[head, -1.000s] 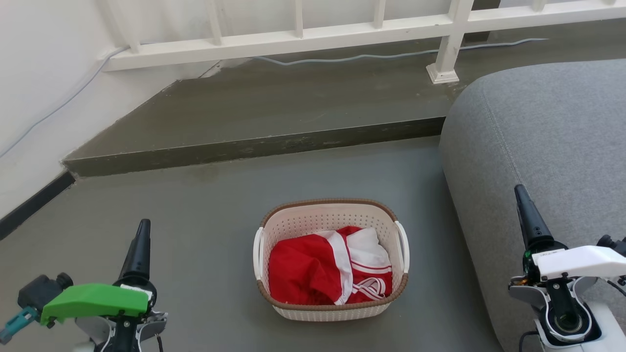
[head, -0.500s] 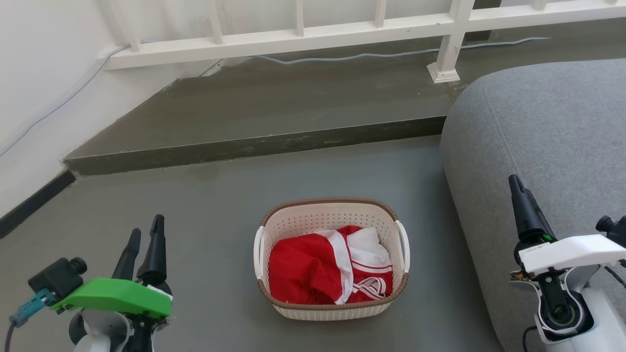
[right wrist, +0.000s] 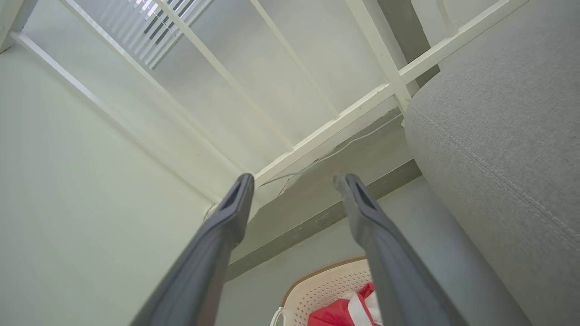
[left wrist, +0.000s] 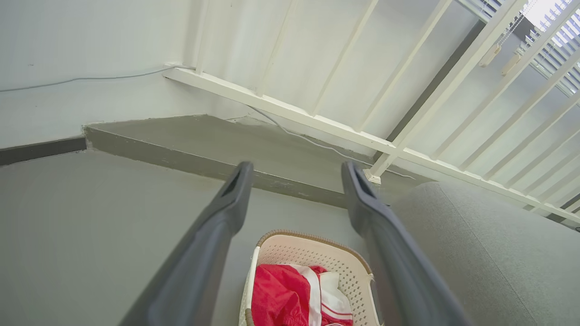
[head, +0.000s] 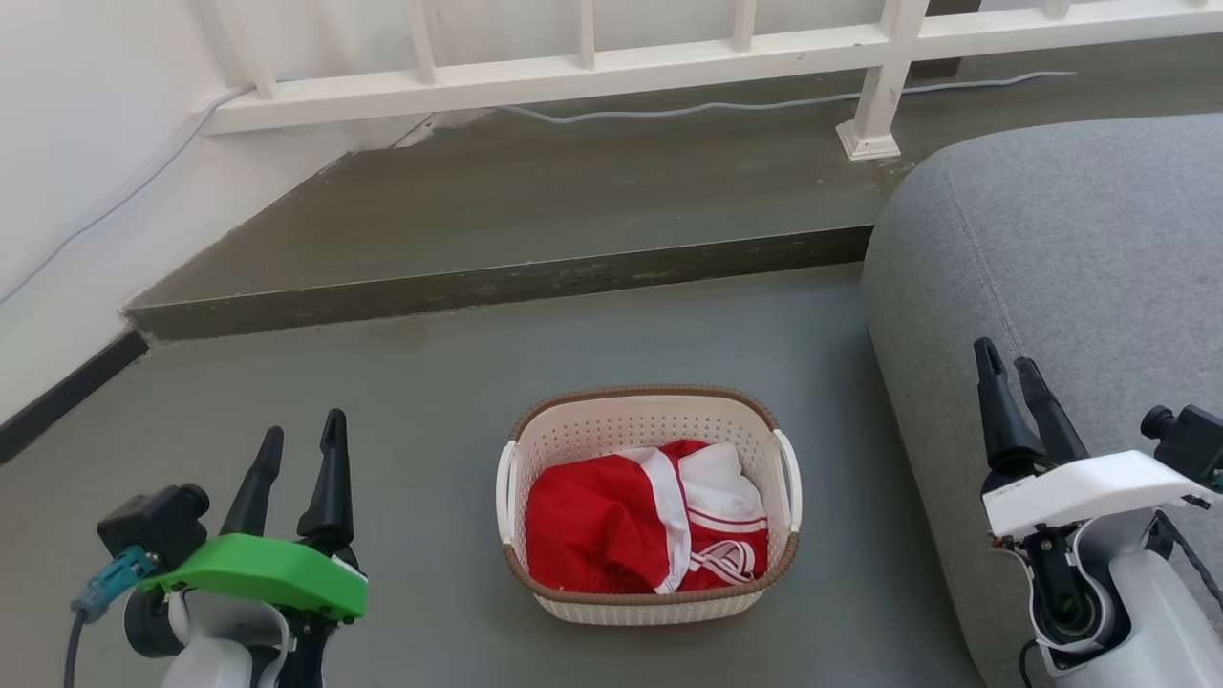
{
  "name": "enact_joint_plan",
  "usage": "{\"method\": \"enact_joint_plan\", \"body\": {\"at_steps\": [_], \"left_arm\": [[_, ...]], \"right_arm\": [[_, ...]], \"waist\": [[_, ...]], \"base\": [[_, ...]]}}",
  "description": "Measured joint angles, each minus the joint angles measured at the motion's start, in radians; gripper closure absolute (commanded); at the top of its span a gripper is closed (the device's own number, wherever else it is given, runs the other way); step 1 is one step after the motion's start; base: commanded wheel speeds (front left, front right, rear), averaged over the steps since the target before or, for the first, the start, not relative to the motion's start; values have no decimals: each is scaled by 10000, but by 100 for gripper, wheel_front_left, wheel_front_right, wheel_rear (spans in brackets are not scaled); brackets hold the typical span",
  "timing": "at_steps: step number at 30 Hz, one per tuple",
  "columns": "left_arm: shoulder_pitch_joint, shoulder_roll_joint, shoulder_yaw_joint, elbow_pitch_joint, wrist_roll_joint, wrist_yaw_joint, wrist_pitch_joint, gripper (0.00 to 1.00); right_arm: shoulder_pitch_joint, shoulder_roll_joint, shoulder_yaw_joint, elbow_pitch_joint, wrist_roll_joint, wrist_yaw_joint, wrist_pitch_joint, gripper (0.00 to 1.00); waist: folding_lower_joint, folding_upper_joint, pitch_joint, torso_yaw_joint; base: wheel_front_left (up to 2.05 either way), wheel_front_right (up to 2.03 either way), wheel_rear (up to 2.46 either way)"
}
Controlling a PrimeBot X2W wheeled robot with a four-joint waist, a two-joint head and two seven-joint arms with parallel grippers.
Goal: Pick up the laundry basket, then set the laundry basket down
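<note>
The laundry basket, cream-white with perforated walls and a brown rim, stands on the grey floor in the middle of the head view, holding red and white clothes. My left gripper hovers to its left, open and empty, well apart from it. My right gripper is open over the sofa edge to the basket's right. In the left wrist view the laundry basket lies low between my spread fingers. The right wrist view catches the laundry basket at its bottom edge.
A grey sofa fills the right side, close to the basket. A raised concrete step runs behind, with a white railing and a cable on it. A white wall bounds the left.
Both grippers have moved forward and inward towards the basket and turned, so that two spread fingers now show on each. The basket has stayed put.
</note>
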Motion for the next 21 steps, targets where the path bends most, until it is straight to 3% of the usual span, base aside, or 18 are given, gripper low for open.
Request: {"method": "enact_joint_plan", "body": {"at_steps": [21], "left_arm": [[-216, -184, -157, -290, 2957, 163, -717, 0]], "right_arm": [[-227, 61, 307, 29, -2748, -96, -709, 0]], "waist": [[0, 0, 23, 43]], "base": [[0, 0, 0]]}}
